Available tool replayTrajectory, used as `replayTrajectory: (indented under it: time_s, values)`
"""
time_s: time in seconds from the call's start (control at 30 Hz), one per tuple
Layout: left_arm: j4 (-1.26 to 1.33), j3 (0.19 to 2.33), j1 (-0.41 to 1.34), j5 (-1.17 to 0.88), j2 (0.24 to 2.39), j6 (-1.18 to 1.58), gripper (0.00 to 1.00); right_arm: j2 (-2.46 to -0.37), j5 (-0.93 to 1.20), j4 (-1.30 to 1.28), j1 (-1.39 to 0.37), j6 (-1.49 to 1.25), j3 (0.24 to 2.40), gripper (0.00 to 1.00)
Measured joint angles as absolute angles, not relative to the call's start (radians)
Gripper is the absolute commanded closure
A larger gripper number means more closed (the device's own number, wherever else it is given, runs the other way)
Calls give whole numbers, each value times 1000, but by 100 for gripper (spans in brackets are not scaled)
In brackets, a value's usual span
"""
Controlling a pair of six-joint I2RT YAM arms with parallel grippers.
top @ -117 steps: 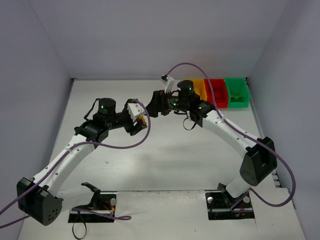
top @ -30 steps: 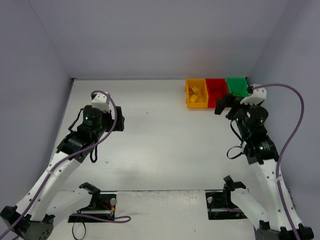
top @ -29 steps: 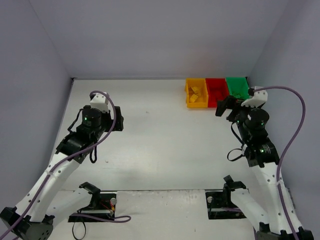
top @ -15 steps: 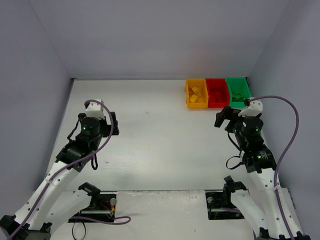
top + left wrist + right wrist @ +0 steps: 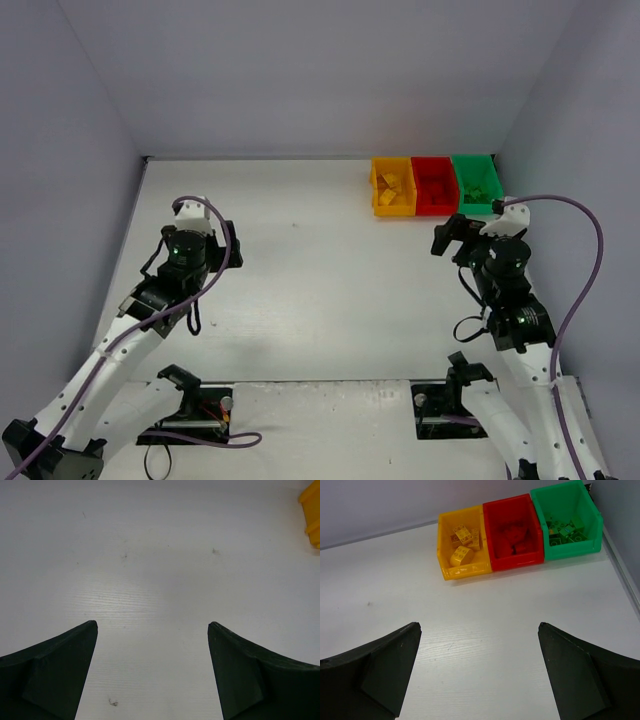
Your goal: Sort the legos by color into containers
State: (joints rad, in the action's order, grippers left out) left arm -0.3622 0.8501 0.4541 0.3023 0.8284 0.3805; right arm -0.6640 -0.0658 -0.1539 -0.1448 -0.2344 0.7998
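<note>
Seemingly all bricks (image 5: pixel 461 555) sit sorted — bins (image 5: pixel 517 560) lie straight ahead of the right fingers (image 5: pixel 385 665), far from the left fingers (image 5: pixel 55 670); both pairs gape empty.

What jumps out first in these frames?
A row of three small open plastic bins sits at the white table's far right corner: yellow-orange bin, red bin, green bin, each holding studded bricks of its own colour. The left gripper and right gripper stand open and empty.
</note>
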Motion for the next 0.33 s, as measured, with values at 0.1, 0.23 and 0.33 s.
replayTrajectory:
  time_s: [0.1,0.23,0.33]
  values:
    - [-361,850,454,291,833,391,16,-653,-66,-154,-145,-234,800,0]
    - [-361,850,454,288,832,397,16,-644,-66,-154,-145,-235,798,0]
    - [-361,850,454,289,828,397,16,-643,-66,-154,-145,-235,793,0]
